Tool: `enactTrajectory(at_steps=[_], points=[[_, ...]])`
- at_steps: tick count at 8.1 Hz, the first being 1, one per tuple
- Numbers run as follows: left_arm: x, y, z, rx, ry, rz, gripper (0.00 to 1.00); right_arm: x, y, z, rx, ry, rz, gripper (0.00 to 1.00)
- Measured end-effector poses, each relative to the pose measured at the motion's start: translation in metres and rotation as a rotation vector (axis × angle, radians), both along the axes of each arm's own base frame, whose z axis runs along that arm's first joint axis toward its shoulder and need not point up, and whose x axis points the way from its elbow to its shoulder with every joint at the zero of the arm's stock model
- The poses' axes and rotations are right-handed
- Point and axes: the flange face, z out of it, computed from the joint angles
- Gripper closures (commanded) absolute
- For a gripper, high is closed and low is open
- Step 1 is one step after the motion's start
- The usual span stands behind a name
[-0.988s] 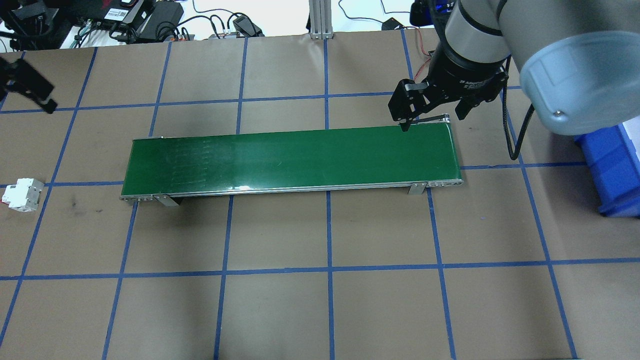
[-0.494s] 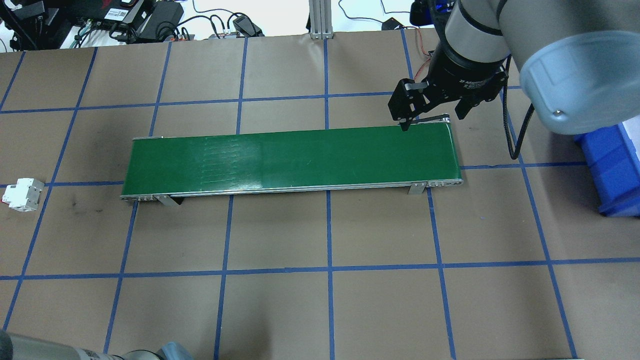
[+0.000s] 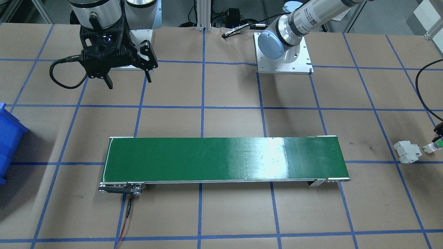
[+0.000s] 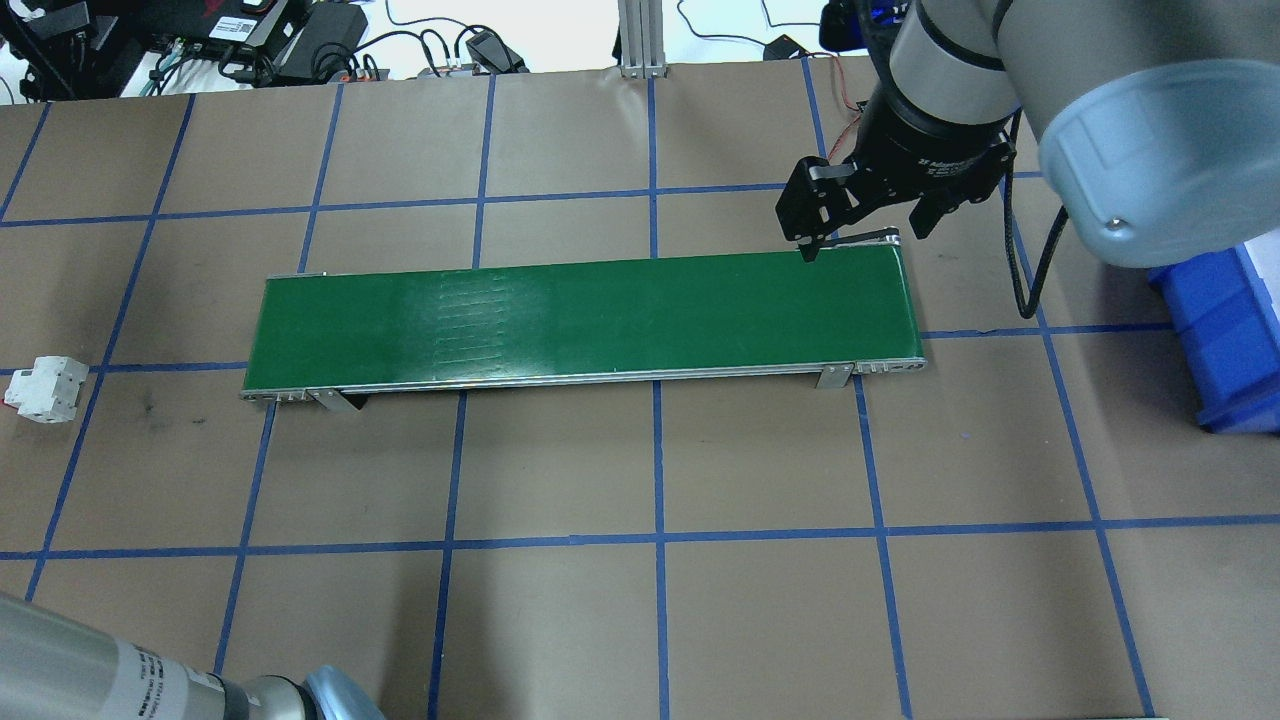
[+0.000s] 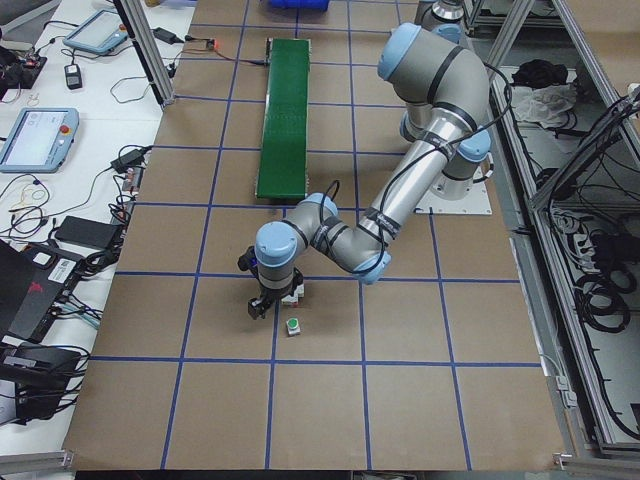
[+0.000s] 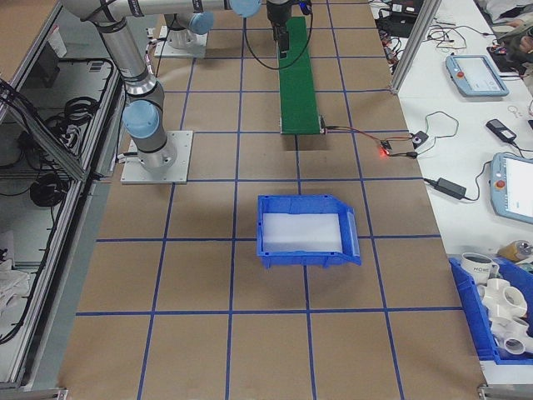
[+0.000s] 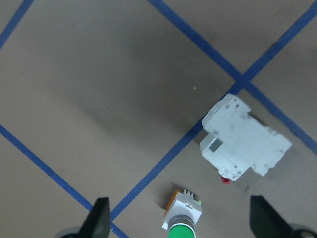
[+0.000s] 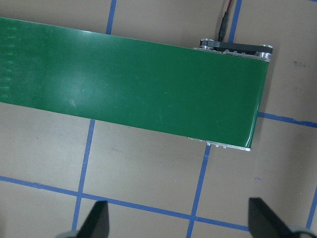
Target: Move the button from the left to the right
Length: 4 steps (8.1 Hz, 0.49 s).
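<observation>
front view: button (image 3: 433, 147) at right edge of picture, just beside white breaker (image 3: 407, 151); left claw mostly cut off.
overhead: button out of frame; right claw (image 4: 868, 222) spread, hovering by conveyor (image 4: 580, 320) end, well apart.
left side view: left claw (image 5: 270, 300) right over breaker, button (image 5: 292, 326) just beside; left arm nearer.
left wrist: fingers (image 7: 100, 217) spread wide; button (image 7: 181, 220) btwn them, low in frame, cap partly cut off, long axis toward cam.
</observation>
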Motion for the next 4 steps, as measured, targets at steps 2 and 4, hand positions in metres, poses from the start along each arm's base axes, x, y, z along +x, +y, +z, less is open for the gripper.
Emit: enactTrajectory(at_steps=[2, 4], points=[[0.017, 0.004, -0.038, 0.009, 0.019, -0.008, 0.00, 0.000, 0.000, 0.000, 0.001, 0.000, 0.001, 0.00], [0.026, 0.009, -0.059, 0.050, 0.018, -0.050, 0.00, 0.000, 0.000, 0.000, 0.001, 0.000, 0.000, 0.00]])
